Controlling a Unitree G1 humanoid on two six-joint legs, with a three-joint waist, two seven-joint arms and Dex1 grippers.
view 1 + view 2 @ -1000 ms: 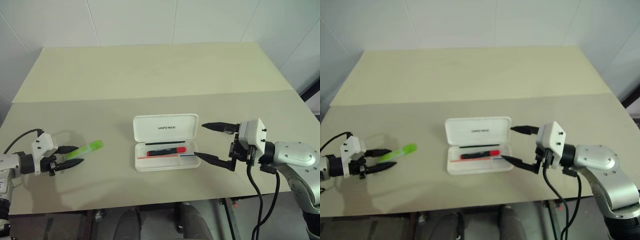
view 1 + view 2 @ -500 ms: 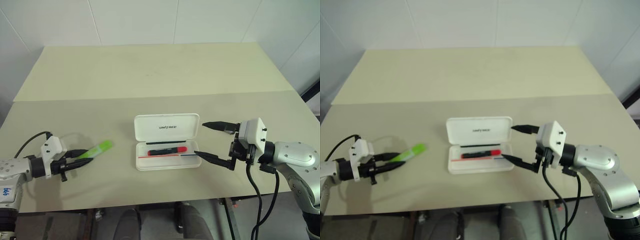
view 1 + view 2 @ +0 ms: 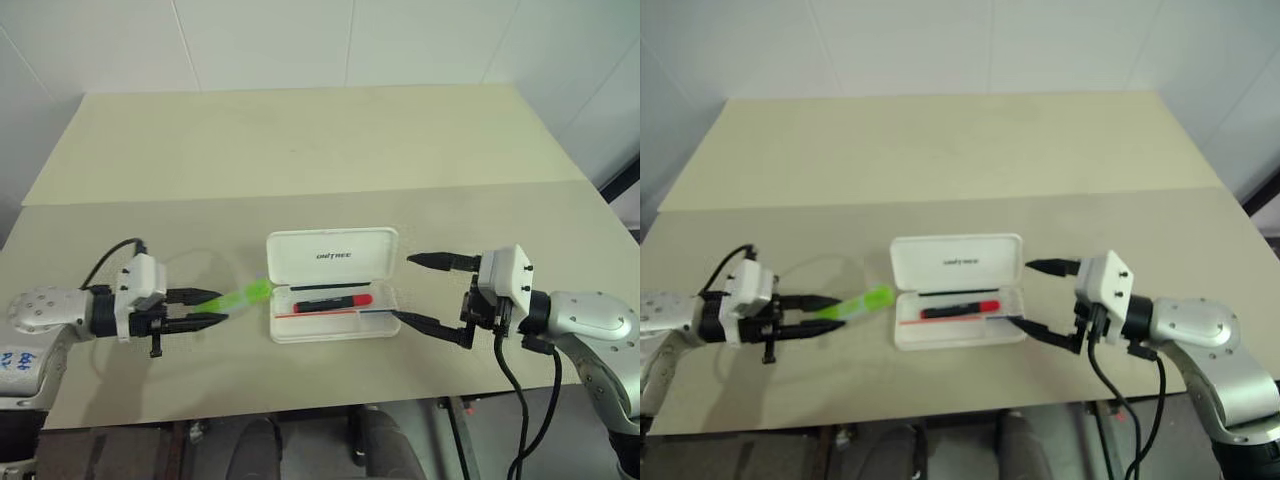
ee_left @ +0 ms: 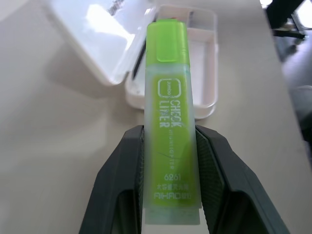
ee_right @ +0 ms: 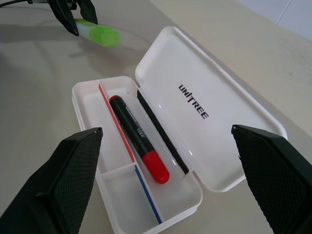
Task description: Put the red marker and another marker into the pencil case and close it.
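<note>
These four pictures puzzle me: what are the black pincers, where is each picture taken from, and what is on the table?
The pincers are a robot's two grippers. The two wide pictures come from cameras in its head, looking down at a table. The two close-ups come from cameras on its wrists. The left gripper is shut on a green marker, carried in the air beside the open white pencil case. The red marker already lies inside the case. The right gripper waits wide open at the case's other end, holding nothing.
</note>
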